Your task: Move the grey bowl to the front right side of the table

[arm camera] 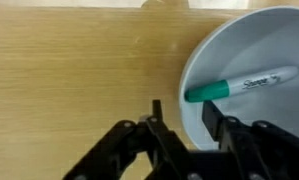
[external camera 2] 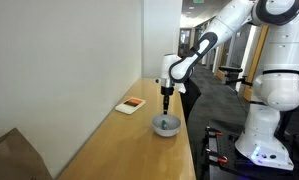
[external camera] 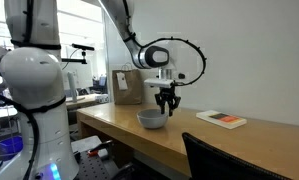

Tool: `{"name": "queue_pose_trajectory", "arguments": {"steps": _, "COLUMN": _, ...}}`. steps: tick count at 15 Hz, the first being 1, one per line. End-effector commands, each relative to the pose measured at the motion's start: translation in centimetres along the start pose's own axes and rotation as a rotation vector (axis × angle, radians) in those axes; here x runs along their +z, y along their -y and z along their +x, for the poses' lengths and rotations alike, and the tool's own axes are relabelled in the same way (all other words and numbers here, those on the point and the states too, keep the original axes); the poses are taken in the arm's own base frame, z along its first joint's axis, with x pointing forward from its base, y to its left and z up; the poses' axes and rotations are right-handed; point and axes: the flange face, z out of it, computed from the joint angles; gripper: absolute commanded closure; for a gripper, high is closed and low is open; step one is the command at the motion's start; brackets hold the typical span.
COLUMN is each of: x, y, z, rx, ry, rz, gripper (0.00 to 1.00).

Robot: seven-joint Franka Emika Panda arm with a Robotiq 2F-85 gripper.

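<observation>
Grey bowl [external camera: 150, 119] near table [external camera: 257, 140] front edge, claw [external camera: 168, 104] spread over rim

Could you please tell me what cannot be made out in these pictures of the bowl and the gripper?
Grey bowl: the wrist view's right edge cuts off part of it.
Green marker inside it: hidden in exterior view 1.
Gripper: in an exterior view, too small to tell whether its fingertips touch the rim.
Book: cover too small to read.

Table [external camera: 251, 140]: long light-brown wooden countertop.
Grey bowl [external camera: 151, 120]: near the front edge.
Book [external camera: 221, 119]: flat, nearer the wall.
Bag [external camera: 128, 87]: brown, probably paper, at one end.
</observation>
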Motion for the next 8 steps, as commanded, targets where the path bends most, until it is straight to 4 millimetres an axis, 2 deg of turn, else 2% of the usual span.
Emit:
{"name": "queue_pose_trajectory", "arguments": {"steps": 1, "x": -2.8, "y": 1.1, "z": -0.6, "rx": -0.016, "ry": 0.042, "rz": 0.017, "gripper": 0.19}}
{"name": "queue_pose_trajectory", "arguments": {"steps": 3, "x": -4.6, "y": 2.3, "z": -1.1, "rx": -0.017, "ry": 0.112, "rz": 0.019, "gripper": 0.05}}
{"name": "queue_pose_trajectory", "arguments": {"steps": 4, "x": -5.8, "y": 3.1, "z": -1.3, "rx": -0.032, "ry": 0.15, "rz": 0.026, "gripper": 0.01}}
{"name": "queue_pose_trajectory", "arguments": {"steps": 8, "x": -11.3, "y": 6.0, "z": -0.7, "rx": -0.062, "ry": 0.214, "rz": 0.012, "gripper": 0.0}}
